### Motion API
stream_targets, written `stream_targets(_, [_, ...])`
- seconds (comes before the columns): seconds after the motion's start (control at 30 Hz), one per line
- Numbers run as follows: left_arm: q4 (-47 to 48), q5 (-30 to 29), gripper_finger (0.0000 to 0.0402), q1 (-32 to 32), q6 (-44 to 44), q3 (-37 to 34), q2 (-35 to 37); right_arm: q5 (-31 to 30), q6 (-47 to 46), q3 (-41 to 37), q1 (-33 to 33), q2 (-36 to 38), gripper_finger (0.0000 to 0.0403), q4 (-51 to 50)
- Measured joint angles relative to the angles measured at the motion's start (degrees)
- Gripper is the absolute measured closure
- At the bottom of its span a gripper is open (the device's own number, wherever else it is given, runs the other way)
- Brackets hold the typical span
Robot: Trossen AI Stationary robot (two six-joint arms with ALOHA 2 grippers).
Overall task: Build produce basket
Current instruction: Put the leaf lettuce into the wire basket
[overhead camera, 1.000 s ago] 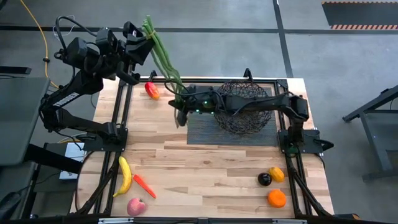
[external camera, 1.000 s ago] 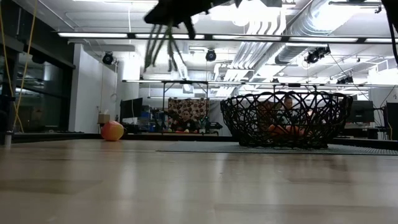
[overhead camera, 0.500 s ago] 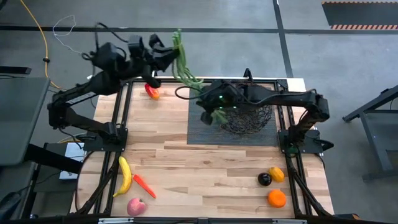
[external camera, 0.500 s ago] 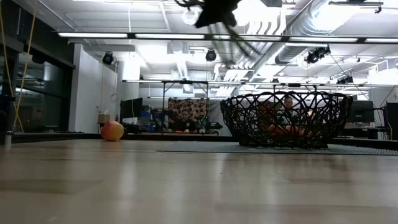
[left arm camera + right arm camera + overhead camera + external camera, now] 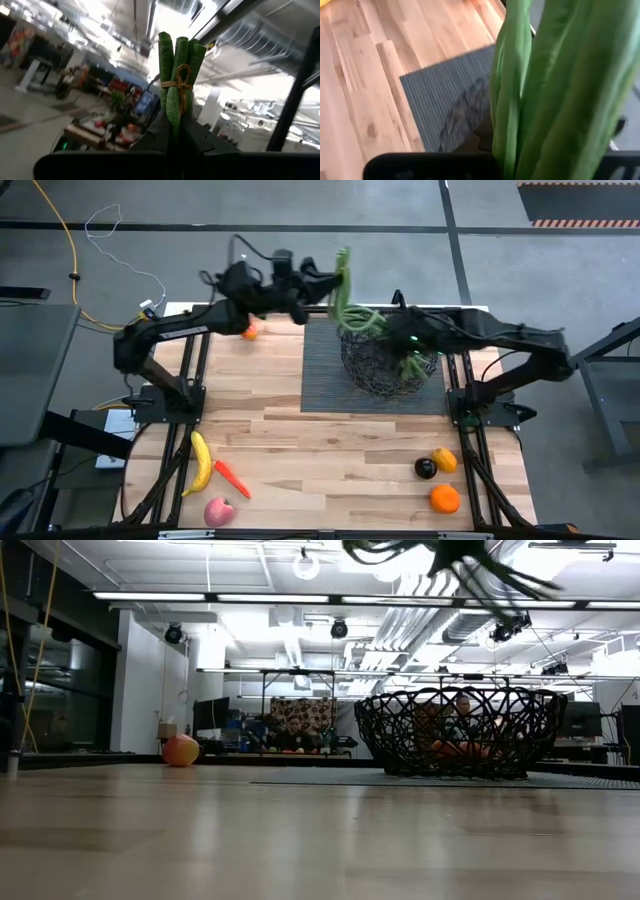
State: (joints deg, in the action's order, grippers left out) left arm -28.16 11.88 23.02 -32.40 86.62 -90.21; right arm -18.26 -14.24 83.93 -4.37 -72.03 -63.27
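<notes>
Basically early-mid on the produce build. Round black crisscrossed-wire basket (image 5: 385, 360) sitting on flat dark ribbed mat (image 5: 325, 380), w/ something orange-red already inside per the low view, can't tell which fruit exactly.

Bundle of long green beans (image 5: 352, 310) up in the air right above the basket, not dropped in yet. Both claws clamped on it: left gripper (image 5: 325, 288) pinching the tied end just beside the basket's rim, right gripper (image 5: 412, 345) over the basket clenched on the other end, strands dangling past it.

Still left outside, on the wooden table (image 5: 330, 450):
- small red-orange pepper (image 5: 248, 332) past the mat, partly under the left arm
- yellow banana (image 5: 201, 463), orange carrot (image 5: 231, 477), pink-red apple (image 5: 218, 511), well apart from basket
- dark round fruit (image 5: 425, 469) + two oranges (image 5: 445, 498), also well apart from basket
</notes>
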Motion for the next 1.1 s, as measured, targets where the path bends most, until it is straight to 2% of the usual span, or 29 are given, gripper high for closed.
stream_targets(0.13, [2.3, 0.1, 0.0393, -0.3, -0.4, 4.8, -5.9, -0.9, -4.7, -8.6, 0.4, 8.0, 0.0403, -0.5])
stream_targets(0.23, [5.4, 0.1, 0.0393, 0.0, -2.2, 7.8, -10.6, 0.3, -6.6, -12.0, 0.4, 11.5, 0.0403, -1.4])
stream_targets(0.37, [10.2, 0.0, 0.0393, 0.8, -3.1, 12.0, -16.7, 2.8, -5.1, -12.4, 0.4, 12.6, 0.0403, -0.9])
stream_targets(0.53, [14.9, -0.4, 0.0393, 2.4, -5.0, 15.8, -23.5, 10.4, 0.2, -12.0, 0.4, 10.6, 0.0403, 1.2])
stream_targets(0.67, [15.0, -0.5, 0.0393, 4.1, -8.9, 17.2, -27.0, 14.0, 5.5, -12.0, 0.4, 7.6, 0.0403, 0.0])
stream_targets(0.83, [17.2, -0.5, 0.0393, 5.1, -14.0, 17.2, -30.3, 14.1, 14.5, -12.0, 0.3, 4.1, 0.0403, -2.9])
stream_targets(1.1, [20.0, 0.9, 0.0393, 5.0, -18.7, 17.2, -32.3, 9.5, 35.2, -12.0, -2.3, 2.2, 0.0403, -10.4])
